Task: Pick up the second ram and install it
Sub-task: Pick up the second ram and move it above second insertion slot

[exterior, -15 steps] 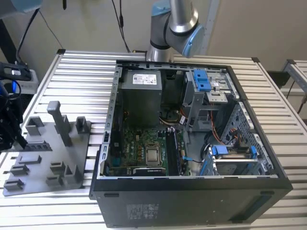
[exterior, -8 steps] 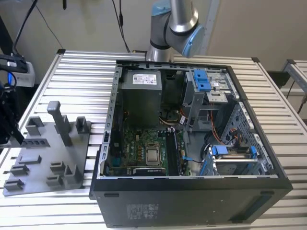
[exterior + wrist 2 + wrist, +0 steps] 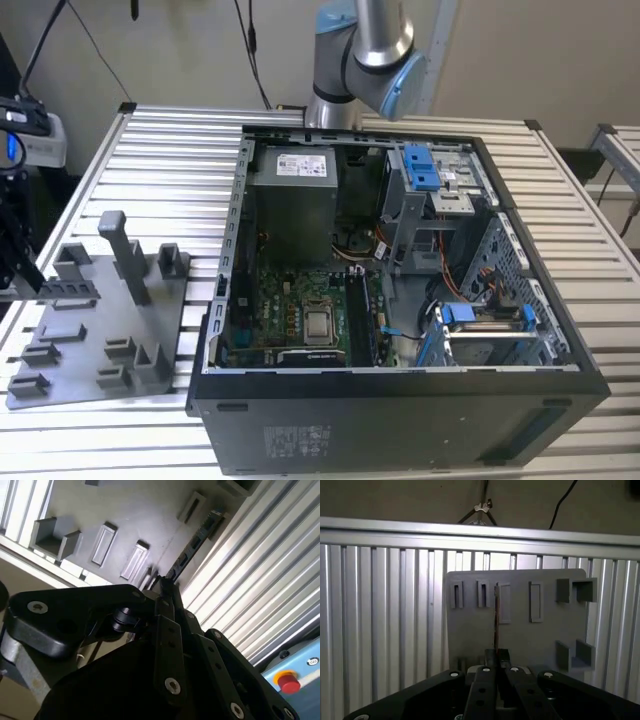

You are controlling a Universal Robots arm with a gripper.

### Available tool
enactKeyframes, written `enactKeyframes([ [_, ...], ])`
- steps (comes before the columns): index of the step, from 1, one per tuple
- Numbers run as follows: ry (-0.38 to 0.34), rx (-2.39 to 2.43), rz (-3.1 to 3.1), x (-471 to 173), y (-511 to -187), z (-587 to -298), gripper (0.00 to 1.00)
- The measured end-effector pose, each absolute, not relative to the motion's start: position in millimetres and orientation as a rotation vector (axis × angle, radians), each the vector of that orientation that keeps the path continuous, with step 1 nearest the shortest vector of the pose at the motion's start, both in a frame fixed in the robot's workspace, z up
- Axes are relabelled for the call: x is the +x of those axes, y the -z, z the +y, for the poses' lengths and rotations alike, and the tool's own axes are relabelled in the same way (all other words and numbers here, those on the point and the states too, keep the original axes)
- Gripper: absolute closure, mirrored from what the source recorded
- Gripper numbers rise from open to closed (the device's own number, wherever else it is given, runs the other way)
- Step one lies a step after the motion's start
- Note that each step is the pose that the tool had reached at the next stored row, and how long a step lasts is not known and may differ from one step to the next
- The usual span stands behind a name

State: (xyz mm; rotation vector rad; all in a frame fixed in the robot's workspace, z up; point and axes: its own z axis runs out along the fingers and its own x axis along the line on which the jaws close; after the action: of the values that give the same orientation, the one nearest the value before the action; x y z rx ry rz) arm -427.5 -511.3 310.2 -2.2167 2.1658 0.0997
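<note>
Item one, my gripper (image 3: 162, 584): black linkages in the foreground of both wrist views, fingertips drawn together on a thin dark edge. I judge it clamped on the ram (image 3: 496, 615), holding it at one end.

Item two, the ram. In the first wrist view it shows edge-on as a single narrow line running straight out from between my fingertips, so its long axis continues my own line of reach. In the second wrist view the same stick (image 3: 192, 545) slants away from the tips over the grey plate (image 3: 470, 630). Whether its lower edge rests on the plate or hangs just above it, I cannot tell.

Item three, the surroundings. The plate, with its upright blocks and slots, lies on the ribbed metal table (image 3: 380, 630). In the exterior view the ram (image 3: 72, 290) is a dark strip at the plate's edge toward that view's left, with my fingers at its outer end. The open case (image 3: 400, 420) sits well apart toward the exterior view's right.

Governing relation: the ram's long axis runs across the exterior view, while the board's memory slots (image 3: 364, 310) run front to back, so the two axes appear roughly crossed.
</note>
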Motion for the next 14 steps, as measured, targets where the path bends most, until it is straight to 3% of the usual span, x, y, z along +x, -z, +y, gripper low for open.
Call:
enactKeyframes([
  [14, -0.100, -2.217, 2.166, -427.5, -358.5, -511.3, 0.86],
])
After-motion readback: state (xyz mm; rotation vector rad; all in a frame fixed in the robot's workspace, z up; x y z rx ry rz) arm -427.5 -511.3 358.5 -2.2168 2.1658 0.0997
